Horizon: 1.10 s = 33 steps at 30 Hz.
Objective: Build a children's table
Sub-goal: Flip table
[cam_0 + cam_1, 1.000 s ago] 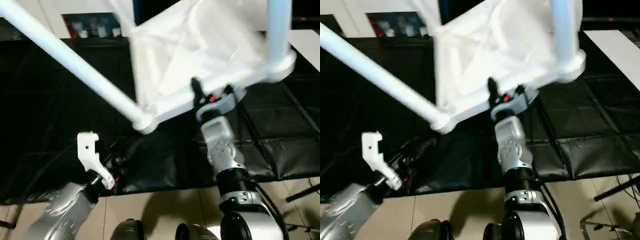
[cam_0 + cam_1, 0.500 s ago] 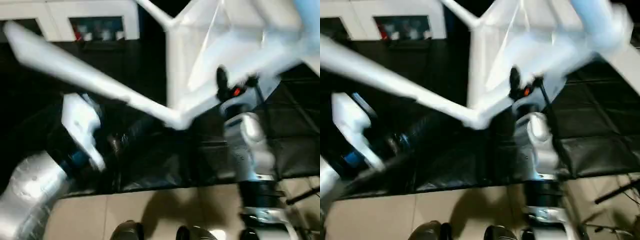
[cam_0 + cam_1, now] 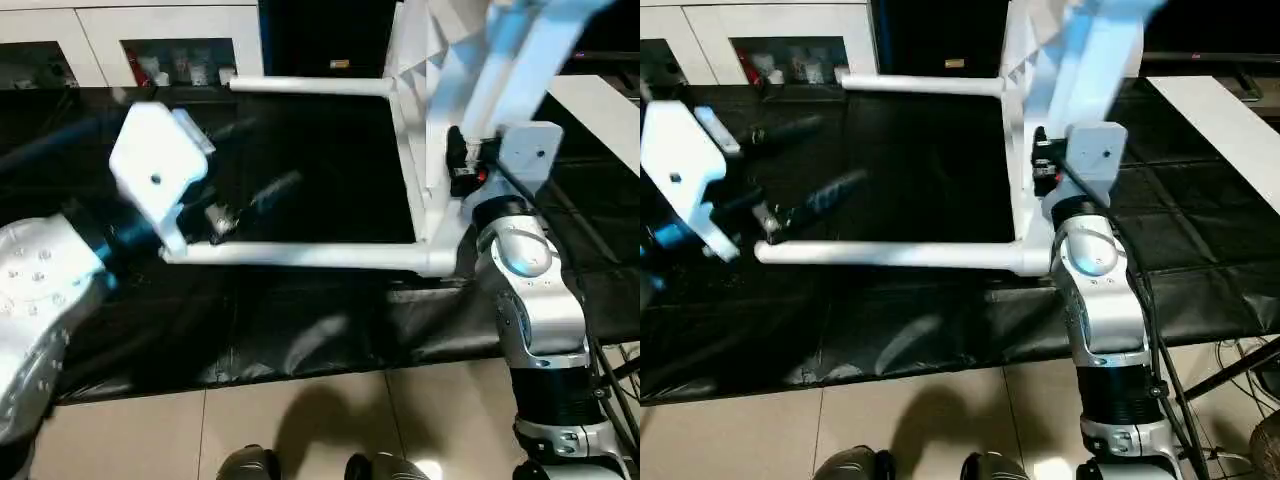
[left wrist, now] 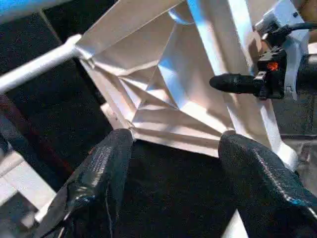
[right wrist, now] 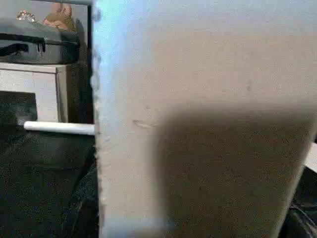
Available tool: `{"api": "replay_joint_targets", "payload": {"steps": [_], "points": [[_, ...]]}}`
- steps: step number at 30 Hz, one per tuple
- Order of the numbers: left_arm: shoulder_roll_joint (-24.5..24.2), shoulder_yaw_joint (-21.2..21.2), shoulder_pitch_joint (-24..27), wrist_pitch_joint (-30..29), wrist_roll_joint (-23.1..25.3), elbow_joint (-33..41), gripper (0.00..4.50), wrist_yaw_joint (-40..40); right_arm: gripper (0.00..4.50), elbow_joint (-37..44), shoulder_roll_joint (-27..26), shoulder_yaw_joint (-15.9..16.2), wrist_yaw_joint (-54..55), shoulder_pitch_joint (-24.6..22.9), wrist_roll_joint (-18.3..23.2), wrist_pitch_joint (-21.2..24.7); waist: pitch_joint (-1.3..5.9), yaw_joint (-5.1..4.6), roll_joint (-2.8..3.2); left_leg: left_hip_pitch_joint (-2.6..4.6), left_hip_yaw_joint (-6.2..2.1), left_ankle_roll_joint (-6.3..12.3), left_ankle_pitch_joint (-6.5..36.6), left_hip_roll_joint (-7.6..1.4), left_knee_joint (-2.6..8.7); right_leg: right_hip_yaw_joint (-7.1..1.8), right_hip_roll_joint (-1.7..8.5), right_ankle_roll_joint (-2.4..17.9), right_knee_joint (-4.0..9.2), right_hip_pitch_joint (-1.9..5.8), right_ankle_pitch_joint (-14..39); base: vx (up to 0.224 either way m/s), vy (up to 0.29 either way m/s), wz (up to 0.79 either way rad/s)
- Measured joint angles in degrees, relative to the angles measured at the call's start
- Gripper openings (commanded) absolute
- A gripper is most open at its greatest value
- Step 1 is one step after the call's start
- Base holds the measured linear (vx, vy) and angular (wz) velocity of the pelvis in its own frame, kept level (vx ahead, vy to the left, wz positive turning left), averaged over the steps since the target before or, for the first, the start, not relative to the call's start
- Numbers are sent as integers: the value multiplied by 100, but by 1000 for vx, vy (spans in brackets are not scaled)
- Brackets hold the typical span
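Note:
The children's table stands on its side on the black mat, its ribbed top (image 3: 425,60) upright. Two white legs point to my left, one far (image 3: 310,86) and one near (image 3: 300,255). The top's near edge rises blurred at the upper right. My right gripper (image 3: 455,165) is shut on the top's near edge; one of its black fingers (image 4: 233,83) lies on the ribbed side. My left gripper (image 4: 176,139) is open between the two left-pointing legs, facing the ribbed underside (image 4: 163,89), with nothing between its fingers.
A black padded mat (image 3: 300,330) covers the work table. A white cabinet (image 3: 180,60) with dark glass-fronted compartments stands behind it. A white board (image 3: 600,100) lies at the right, and tiled floor (image 3: 300,420) runs along the near edge.
The table has swung from a tilt to standing on its side with the legs level, still held by my right gripper. My left arm has risen toward the legs. The camera also shifted.

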<state>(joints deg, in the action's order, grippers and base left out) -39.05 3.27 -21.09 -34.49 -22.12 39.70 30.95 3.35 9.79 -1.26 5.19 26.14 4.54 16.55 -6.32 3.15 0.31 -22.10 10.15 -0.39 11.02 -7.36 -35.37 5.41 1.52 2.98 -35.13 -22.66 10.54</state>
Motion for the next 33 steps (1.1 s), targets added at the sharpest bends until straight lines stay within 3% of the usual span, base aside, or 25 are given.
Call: {"api": "replay_joint_targets", "payload": {"steps": [5, 8, 10, 14, 19, 25, 28, 33], "points": [[-129, -31, -320, 283, 194, -94, 347, 166, 198, -5, 47, 3, -125, 53, -16, 134, 0, -2, -6, 5, 0, -4, -3, -1, 0, 0, 0, 3, -2, 2, -4, 0, 0, 0], [-208, -82, -411, 544, 273, -111, 350, 263, 268, -26, 110, 112, -211, 100, -157, 190, 1, -25, -9, 6, 0, -5, -4, -1, -1, 0, 0, 5, -2, 2, -5, 0, 0, 0], [-224, -94, -484, 736, 410, -156, 350, 260, 271, -96, 318, 281, -352, 101, -319, 131, 3, -37, -13, 5, 0, -6, -6, -2, -2, 0, -1, 4, -2, 2, -7, 0, 0, 0], [-260, -87, -879, 1195, 736, -438, 350, 245, 307, -110, 216, 309, -563, 4, -238, 104, 1, -71, -27, 6, 0, -10, -8, -8, -2, 1, -6, 5, -2, 1, -8, 0, 0, 0], [-376, -105, -1476, 1940, 1091, -752, 350, 325, 345, 111, 161, 411, -695, -532, -233, 183, -3, -109, -38, -2, 0, -9, -5, -12, -2, 2, -8, 7, 2, -6, -9, 0, 0, 0], [-393, -243, -1906, 2568, 1346, -1132, 350, 509, 390, 412, 102, 419, -665, -1072, -263, 181, -4, -89, -33, -2, 0, -14, -9, -15, -2, 3, -9, 17, 1, -8, -15, 0, 0, 0], [-611, -367, -2060, 2904, 1764, -1493, 350, 509, 426, 664, 123, 507, -648, -1371, -356, 259, -4, -78, -32, 7, 0, -18, -11, -15, -2, 3, -9, 17, 1, -2, -15, 0, 0, 0], [-658, -656, -2338, 3218, 2474, -2241, 350, 403, 442, 957, 110, 623, -700, -1603, -425, 252, -5, -77, -31, 5, 0, -24, -15, -16, -2, 3, -9, 16, 0, -4, -16, 0, 0, 0]]}}
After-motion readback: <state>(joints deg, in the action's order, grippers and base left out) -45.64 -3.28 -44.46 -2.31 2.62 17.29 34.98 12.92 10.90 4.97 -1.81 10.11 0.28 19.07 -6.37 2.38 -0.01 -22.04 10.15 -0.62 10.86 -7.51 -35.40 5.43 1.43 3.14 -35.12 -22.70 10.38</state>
